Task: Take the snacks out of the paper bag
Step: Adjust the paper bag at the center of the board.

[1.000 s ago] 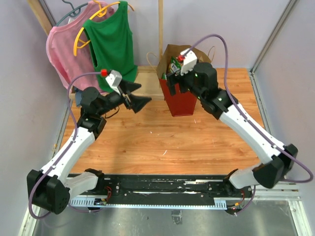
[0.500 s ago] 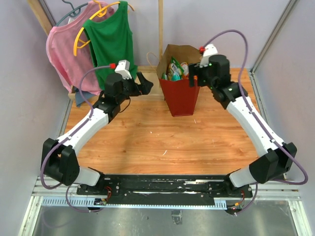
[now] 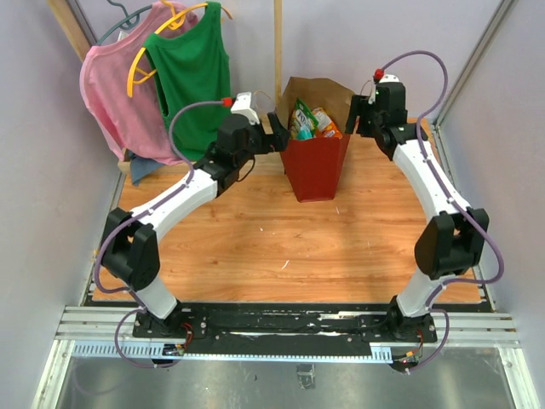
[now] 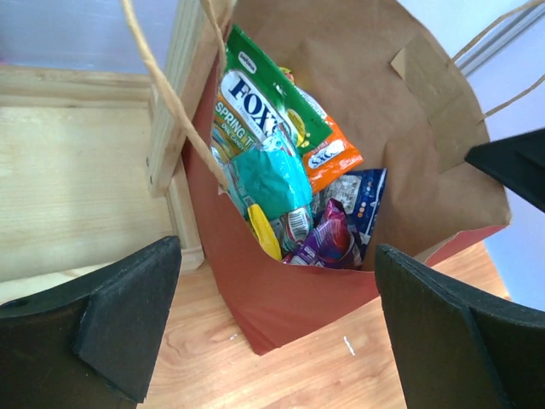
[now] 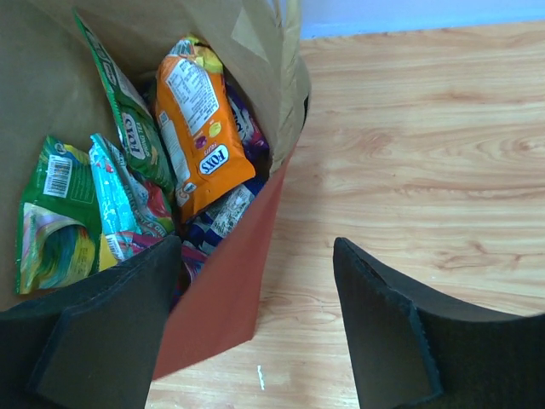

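The bag stands upright at the table's 12 o'clock, snacks showing in its open mouth. The left gripper hangs at its 9 o'clock and the right gripper at 2 o'clock, both with fingers spread wide.

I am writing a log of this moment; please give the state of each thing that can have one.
paper bag: upright, mouth open, snacks inside
green packet: inside the bag, on end
orange packet: inside the bag, on end
left gripper: open, empty
right gripper: open, empty
green top: hanging on a yellow hanger
pink shirt: hanging on a hanger
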